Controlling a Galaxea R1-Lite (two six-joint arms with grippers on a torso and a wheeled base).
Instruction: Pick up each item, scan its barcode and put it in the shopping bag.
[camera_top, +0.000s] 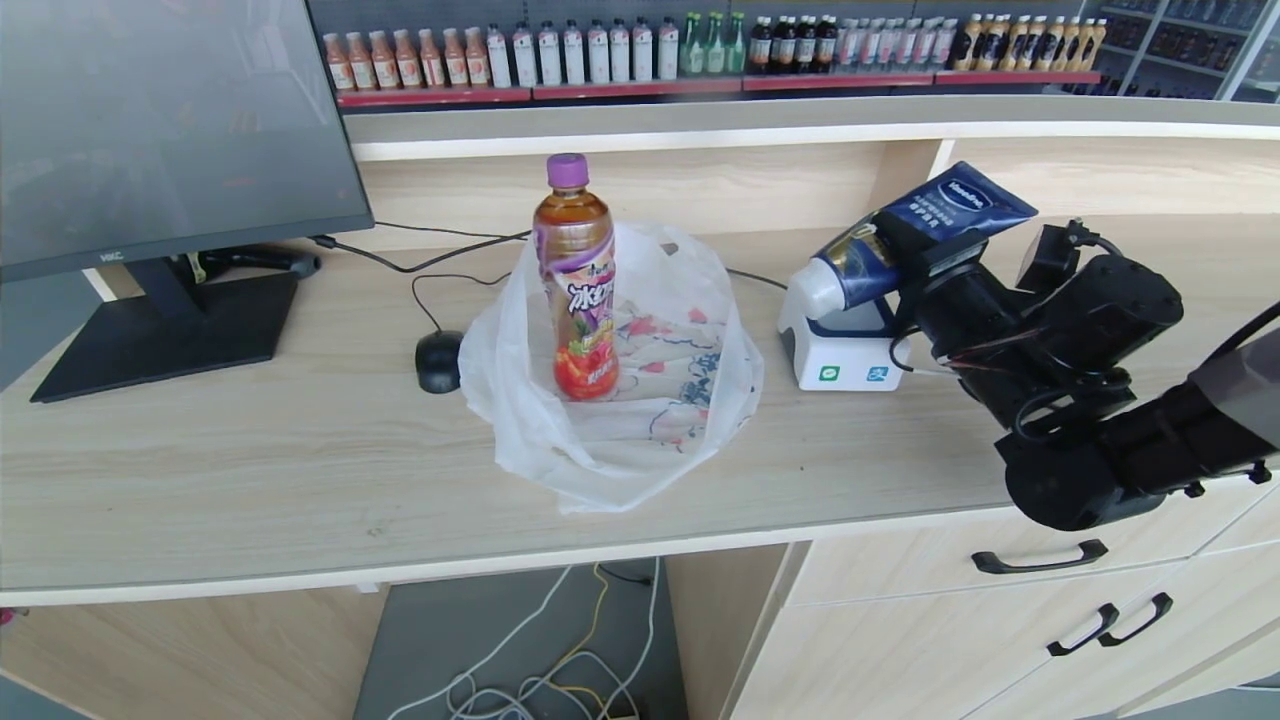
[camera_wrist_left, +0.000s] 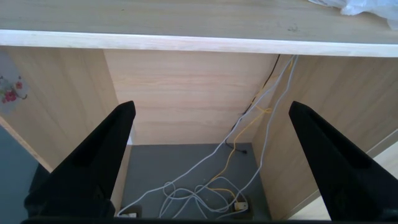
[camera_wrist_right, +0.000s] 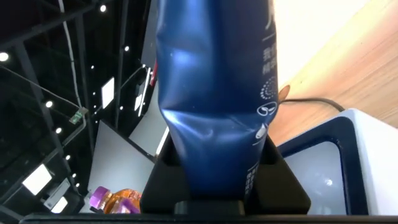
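Observation:
My right gripper (camera_top: 915, 262) is shut on a dark blue tube with a white cap (camera_top: 900, 240), held tilted with the cap end just over the white barcode scanner (camera_top: 835, 355). In the right wrist view the blue tube (camera_wrist_right: 211, 106) sits between the jaws above the scanner's screen (camera_wrist_right: 326, 177). A white plastic shopping bag (camera_top: 610, 380) lies open mid-counter with a purple-capped tea bottle (camera_top: 578, 280) standing upright in it. My left gripper (camera_wrist_left: 211, 168) is open, in front of the counter edge, facing the space under the desk.
A monitor on a black stand (camera_top: 170, 200) occupies the counter's left. A black mouse (camera_top: 437, 360) lies left of the bag, its cable trailing back. A raised wooden ledge (camera_top: 800, 130) runs behind the counter. Loose cables (camera_wrist_left: 211, 193) lie on the floor under the desk. Drawers (camera_top: 1040, 560) are below right.

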